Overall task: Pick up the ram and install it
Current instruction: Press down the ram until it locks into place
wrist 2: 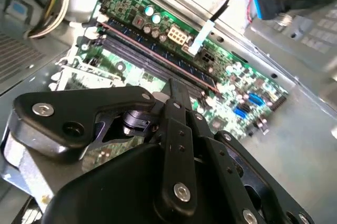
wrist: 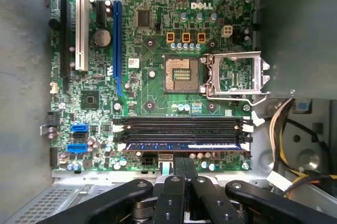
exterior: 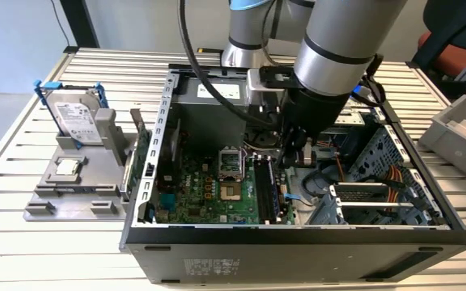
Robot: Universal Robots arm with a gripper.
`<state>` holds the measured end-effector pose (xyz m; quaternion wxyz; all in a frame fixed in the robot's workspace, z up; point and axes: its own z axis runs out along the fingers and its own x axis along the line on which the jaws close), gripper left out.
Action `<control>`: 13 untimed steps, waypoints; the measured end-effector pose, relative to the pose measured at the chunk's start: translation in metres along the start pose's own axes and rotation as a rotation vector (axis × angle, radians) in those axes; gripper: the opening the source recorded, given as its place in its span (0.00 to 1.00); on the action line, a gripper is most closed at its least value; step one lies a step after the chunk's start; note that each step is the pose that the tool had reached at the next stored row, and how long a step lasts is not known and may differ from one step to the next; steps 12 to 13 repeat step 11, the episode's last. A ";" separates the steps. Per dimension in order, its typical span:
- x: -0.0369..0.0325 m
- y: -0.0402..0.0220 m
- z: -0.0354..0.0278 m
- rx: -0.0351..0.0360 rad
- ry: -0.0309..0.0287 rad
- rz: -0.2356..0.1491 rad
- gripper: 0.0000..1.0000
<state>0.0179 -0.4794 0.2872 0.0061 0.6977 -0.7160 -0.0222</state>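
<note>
**Over the memory slots: fingers together, ram seated**

Inside the case [exterior: 298, 233], the gripper [wrist: 183, 167] hangs just above the slot edge of the motherboard [wrist: 152, 95], jaws closed together and holding nothing. Ram [wrist: 184, 145] lies flat along the slot nearest the gripper, ends between the white latches; in the second wrist view it runs as a long dark strip [wrist 2: 158, 56] past the fingertips. Empty slots [wrist: 179, 125] sit beside it. CPU socket [wrist: 178, 74] stands open further on. Outside the case, a hard drive [exterior: 79, 121] stands upright on a grey stand [exterior: 75, 182].
</note>
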 end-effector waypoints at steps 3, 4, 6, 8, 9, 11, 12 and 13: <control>-0.0003 0.0005 -0.0138 -0.0001 -0.0001 0.000 0.00; -0.0004 0.0006 -0.0159 -0.0002 0.0001 0.000 0.00; -0.0004 0.0006 -0.0159 -0.0001 -0.0002 0.000 0.00; -0.0004 0.0006 -0.0159 -0.0001 -0.0003 0.000 0.00; -0.0004 0.0006 -0.0160 -0.0002 -0.0001 0.000 0.00; -0.0004 0.0006 -0.0161 -0.0001 -0.0002 0.000 0.00; -0.0004 0.0006 -0.0161 -0.0001 -0.0002 0.000 0.00; -0.0004 0.0006 -0.0161 -0.0001 -0.0002 0.000 0.00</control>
